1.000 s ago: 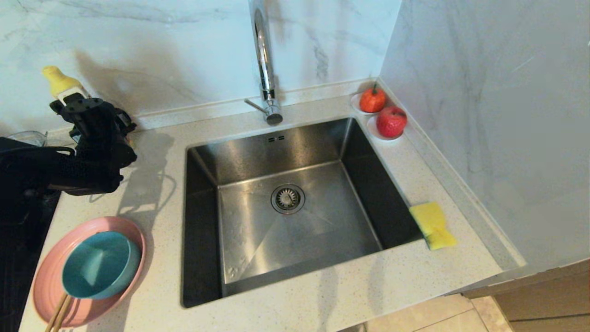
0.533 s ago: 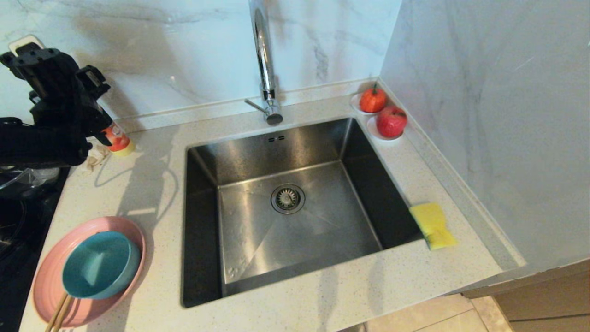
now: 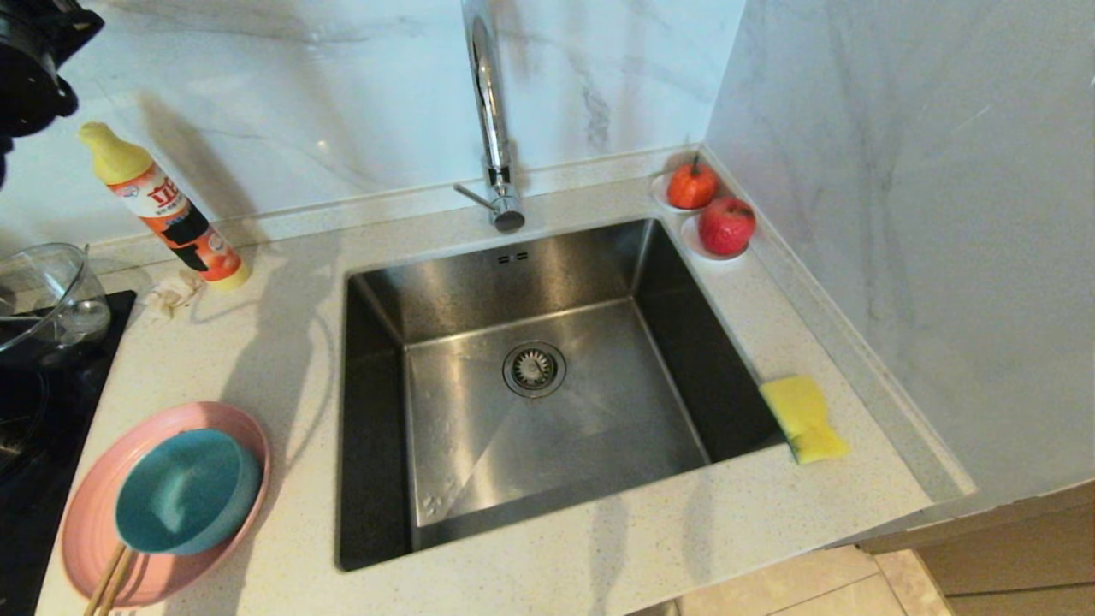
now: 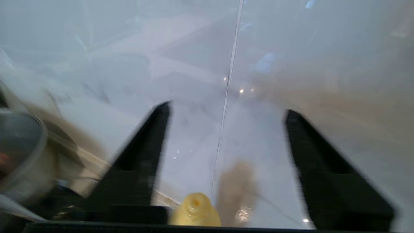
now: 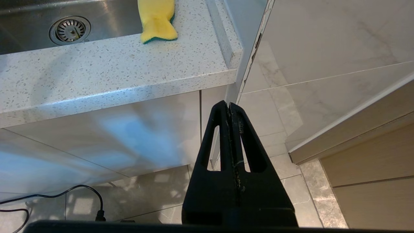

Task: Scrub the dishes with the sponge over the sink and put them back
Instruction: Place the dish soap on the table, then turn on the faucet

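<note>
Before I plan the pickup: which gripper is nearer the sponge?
Right. The right gripper hangs shut just past the counter's front edge, higher than the counter top, near the sponge; the left gripper is up by the wall across the sink.

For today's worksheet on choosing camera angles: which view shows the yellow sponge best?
The head view: the whole sponge shows, lying on the counter at the sink's right rim. The right wrist view cuts off part of the sponge at the frame edge. The left wrist view shows none of it.
</note>
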Robot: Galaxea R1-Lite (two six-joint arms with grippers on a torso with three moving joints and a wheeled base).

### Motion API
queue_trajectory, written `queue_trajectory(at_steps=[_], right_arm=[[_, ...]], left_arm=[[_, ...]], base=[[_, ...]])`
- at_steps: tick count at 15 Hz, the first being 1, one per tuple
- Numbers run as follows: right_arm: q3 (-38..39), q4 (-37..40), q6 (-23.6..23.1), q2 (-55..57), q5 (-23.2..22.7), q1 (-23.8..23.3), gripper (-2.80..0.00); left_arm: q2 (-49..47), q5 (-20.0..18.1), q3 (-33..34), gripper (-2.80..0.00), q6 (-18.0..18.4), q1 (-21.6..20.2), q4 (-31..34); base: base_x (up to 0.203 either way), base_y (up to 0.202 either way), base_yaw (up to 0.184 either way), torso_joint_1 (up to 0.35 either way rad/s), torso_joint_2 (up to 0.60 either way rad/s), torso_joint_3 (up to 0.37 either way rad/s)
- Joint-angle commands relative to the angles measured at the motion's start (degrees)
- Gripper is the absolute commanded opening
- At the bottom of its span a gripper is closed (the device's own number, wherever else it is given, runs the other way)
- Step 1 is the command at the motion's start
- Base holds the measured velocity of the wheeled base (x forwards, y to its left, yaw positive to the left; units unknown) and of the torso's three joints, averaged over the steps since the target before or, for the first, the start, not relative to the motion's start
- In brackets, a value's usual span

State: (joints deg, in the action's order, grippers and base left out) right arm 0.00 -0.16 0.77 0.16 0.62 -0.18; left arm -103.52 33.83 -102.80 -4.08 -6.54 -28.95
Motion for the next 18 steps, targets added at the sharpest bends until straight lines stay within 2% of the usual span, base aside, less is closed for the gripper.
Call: queue_trajectory(at_steps=[1,3,5,7,9,10,13,14,15,18], right_arm=[[0.0,-0.02,0.02,0.02,-0.01,0.01,-2.8],[0.0,-0.02,0.02,0.02,-0.01,0.01,-2.8],[0.0,-0.02,0.02,0.02,-0.01,0.01,-2.8],[0.0,-0.02,0.02,0.02,-0.01,0.01,-2.8],[0.0,-0.02,0.02,0.02,-0.01,0.01,-2.8],[0.0,-0.02,0.02,0.02,-0.01,0.01,-2.8],[0.0,-0.02,0.02,0.02,-0.01,0.01,-2.8],[0.0,-0.02,0.02,0.02,-0.01,0.01,-2.8],[0.0,-0.02,0.02,0.02,-0.01,0.01,-2.8],[0.0,-0.02,0.02,0.02,-0.01,0.01,-2.8]], left_arm=[[9.49,-0.75,1.35,-2.8,0.17,1.0,5.65],[16.47,-4.98,4.31,-2.8,0.19,1.41,13.91],[22.96,-11.47,6.99,-2.8,-0.14,3.73,28.28],[28.11,-17.45,9.09,-2.8,-0.72,8.93,42.09],[30.44,-22.76,9.06,-2.8,-1.0,13.47,53.22],[31.43,-24.83,9.37,-2.8,-0.91,15.03,58.72],[33.31,-26.87,9.17,-2.8,-0.19,16.15,76.51],[34.26,-30.11,9.48,-2.8,-0.32,16.41,79.57],[34.86,-32.82,11.19,-2.8,-0.44,16.49,78.62],[33.82,-33.77,18.27,-2.8,-2.24,16.44,67.83]], base=[[0.0,0.0,0.0,0.0,0.0,0.0],[0.0,0.0,0.0,0.0,0.0,0.0],[0.0,0.0,0.0,0.0,0.0,0.0],[0.0,0.0,0.0,0.0,0.0,0.0],[0.0,0.0,0.0,0.0,0.0,0.0],[0.0,0.0,0.0,0.0,0.0,0.0],[0.0,0.0,0.0,0.0,0.0,0.0],[0.0,0.0,0.0,0.0,0.0,0.0],[0.0,0.0,0.0,0.0,0.0,0.0],[0.0,0.0,0.0,0.0,0.0,0.0]])
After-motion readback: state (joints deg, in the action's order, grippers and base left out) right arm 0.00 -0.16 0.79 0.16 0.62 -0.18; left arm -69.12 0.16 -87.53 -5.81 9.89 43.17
